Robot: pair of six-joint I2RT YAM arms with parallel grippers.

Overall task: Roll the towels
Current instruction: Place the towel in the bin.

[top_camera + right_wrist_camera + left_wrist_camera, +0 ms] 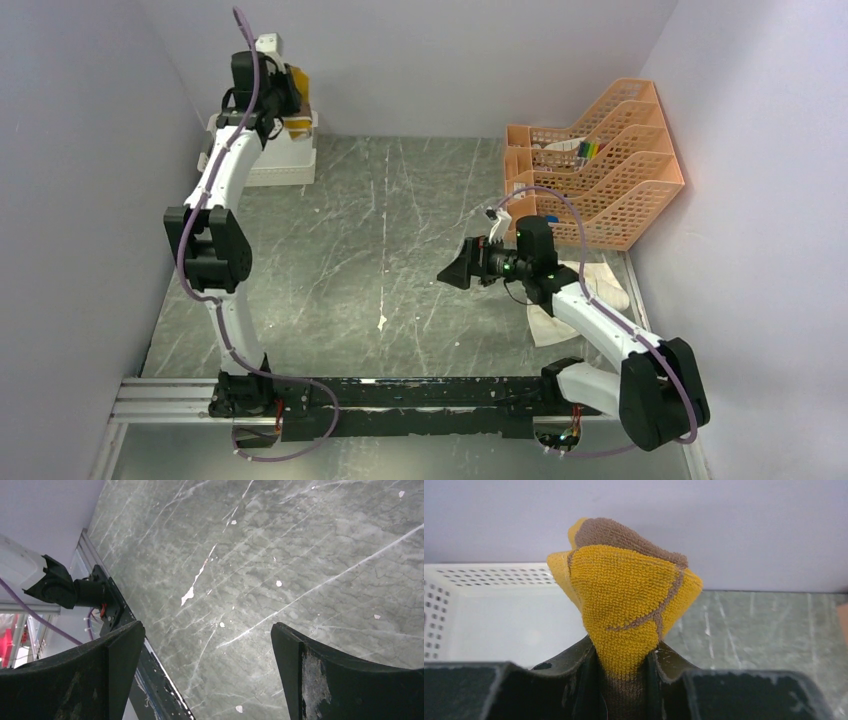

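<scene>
Left gripper [624, 667]: jaws partly closed, pinching the mustard-yellow terry-cloth towel with brown patches [629, 595] near its lower end. The cloth stands up out of the fingers as a compact bunch. The arm is stretched to the far left corner and holds the towel above the white perforated plastic basket [489, 580]. Judgement: it is held there for dropping in, so this towel looks done bar the release.

Right gripper [207, 635]: jaws spread fully apart with nothing between them. Only the grey marble-patterned tabletop [300, 555] shows through the gap. It hangs over mid-table, just left of the plain cream cloth towel [602, 287]. That towel lies loose at the table's right edge, partly under the right arm, and does not look rolled. Judgement: the wide jaws suit a first grab at that towel.

Orange plastic lattice file rack [610, 170] in the far right corner. The coloured items inside are too small to identify.

Writing, brands: none legible in any view.
</scene>
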